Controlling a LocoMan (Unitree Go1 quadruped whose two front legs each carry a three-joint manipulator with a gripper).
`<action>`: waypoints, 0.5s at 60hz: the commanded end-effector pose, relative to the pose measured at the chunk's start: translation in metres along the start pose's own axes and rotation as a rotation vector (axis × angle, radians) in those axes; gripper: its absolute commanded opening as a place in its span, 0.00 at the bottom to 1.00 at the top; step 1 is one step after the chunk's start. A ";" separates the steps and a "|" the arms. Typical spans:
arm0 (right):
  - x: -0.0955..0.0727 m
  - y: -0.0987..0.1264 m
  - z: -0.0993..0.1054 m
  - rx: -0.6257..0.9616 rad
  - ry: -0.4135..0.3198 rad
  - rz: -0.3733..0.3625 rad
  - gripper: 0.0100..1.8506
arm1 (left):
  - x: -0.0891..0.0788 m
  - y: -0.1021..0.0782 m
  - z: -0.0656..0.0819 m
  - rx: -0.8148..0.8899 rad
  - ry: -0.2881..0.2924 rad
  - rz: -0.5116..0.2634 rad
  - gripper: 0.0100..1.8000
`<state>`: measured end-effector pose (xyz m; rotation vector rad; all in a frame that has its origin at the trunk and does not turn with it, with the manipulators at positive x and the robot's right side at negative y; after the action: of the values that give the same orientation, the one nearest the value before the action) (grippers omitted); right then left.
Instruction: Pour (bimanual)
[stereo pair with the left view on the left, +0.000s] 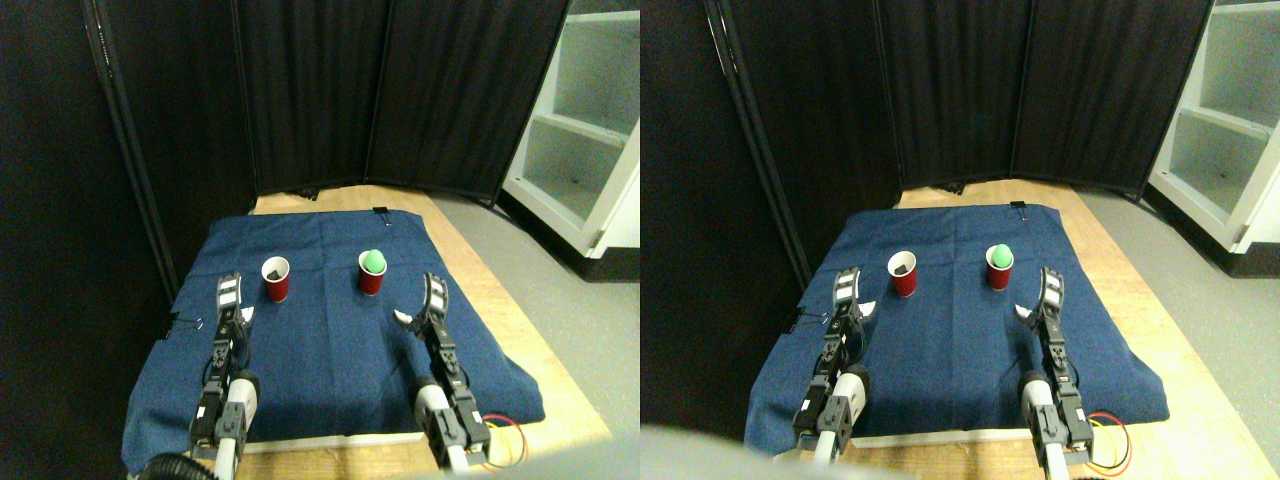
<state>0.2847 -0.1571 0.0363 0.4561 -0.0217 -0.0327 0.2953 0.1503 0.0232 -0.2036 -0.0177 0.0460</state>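
I see two red cups on the blue cloth (330, 340): the left red cup (276, 279) holds something dark, the right red cup (372, 272) a green ball (374, 260). The left gripper (236, 303) and right gripper (422, 302) are both only slightly open, empty, each beside its cup.

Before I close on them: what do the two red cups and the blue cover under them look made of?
Both cups, left red cup and right red cup, look like thin disposable plastic: smooth red walls, pale rims, though coated paper is possible. The blue cover looks like matte woven cloth: it creases, drapes over the board edge and is held by clips.
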 end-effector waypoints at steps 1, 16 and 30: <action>0.010 0.003 0.004 0.074 -0.007 0.022 0.44 | 0.006 -0.004 0.005 -0.047 -0.060 0.003 0.35; 0.026 -0.001 0.003 0.291 -0.046 -0.006 0.44 | 0.017 0.000 0.005 -0.241 -0.095 0.071 0.36; 0.038 0.002 0.004 0.501 -0.067 -0.006 0.44 | 0.026 -0.007 0.011 -0.446 -0.085 0.124 0.37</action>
<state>0.3191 -0.1608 0.0377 0.9447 -0.0686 -0.0535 0.3189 0.1514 0.0256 -0.6186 -0.0612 0.1877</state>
